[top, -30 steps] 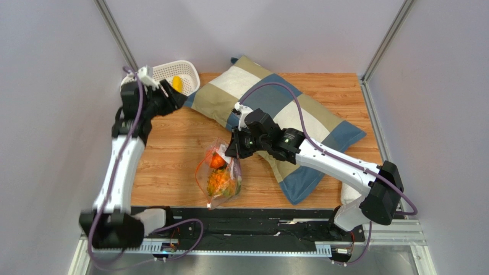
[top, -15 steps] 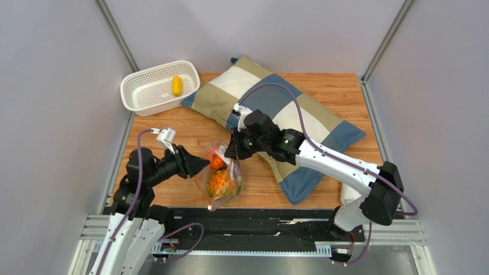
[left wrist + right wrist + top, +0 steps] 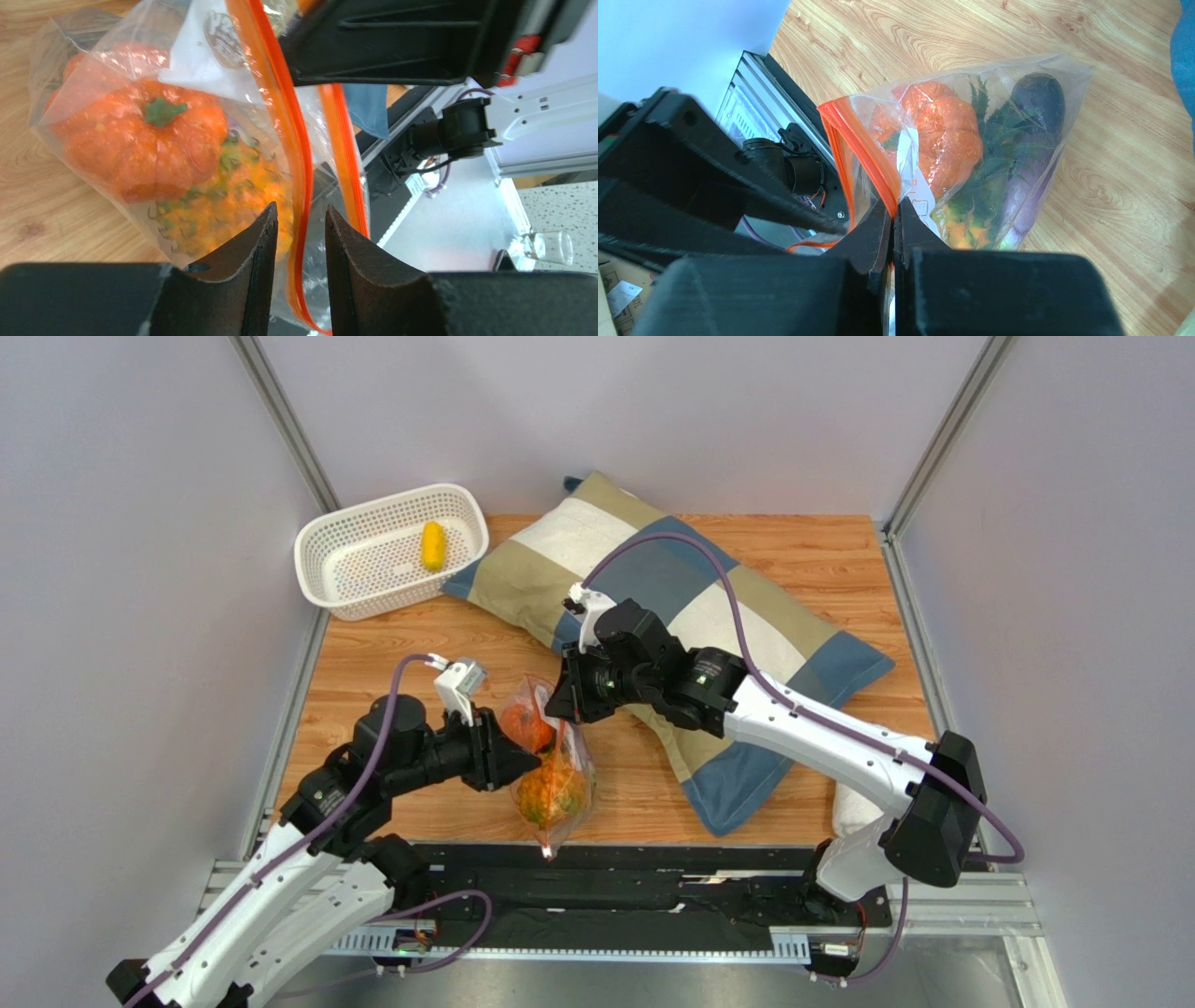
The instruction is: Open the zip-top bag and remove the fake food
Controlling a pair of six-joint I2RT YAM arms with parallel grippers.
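- Two arms meet at the zip-top bag (image 3: 554, 770), which is over the near middle of the wooden table (image 3: 786, 560), just left of the pillow (image 3: 730, 616).
- The right gripper (image 3: 894, 206) comes in from the pillow side. Its jaws are pressed together on the bag's top edge, with the orange zip strip (image 3: 861, 150) pinched between them.
- The left gripper (image 3: 300, 213) reaches in from the left at the bag's mouth. Its jaws are narrow, with a slim gap between them.
- One side of the zip strip runs straight through that gap. The wrist view is too close to tell whether the fingers (image 3: 246, 255) actually touch the plastic.
- The other side of the strip stands apart to the right, so the mouth is parted.
- The fake food (image 3: 948, 147) is still inside the bag. A round orange pumpkin-like piece (image 3: 140, 150) lies uppermost, with a pineapple (image 3: 224, 206) under it.
- A purple eggplant (image 3: 1032, 133) lies along the bag's far side, beside dark green leaves.
- One yellow piece (image 3: 434, 546) lies in the white basket (image 3: 358, 567) at the far left corner, well apart from the bag.
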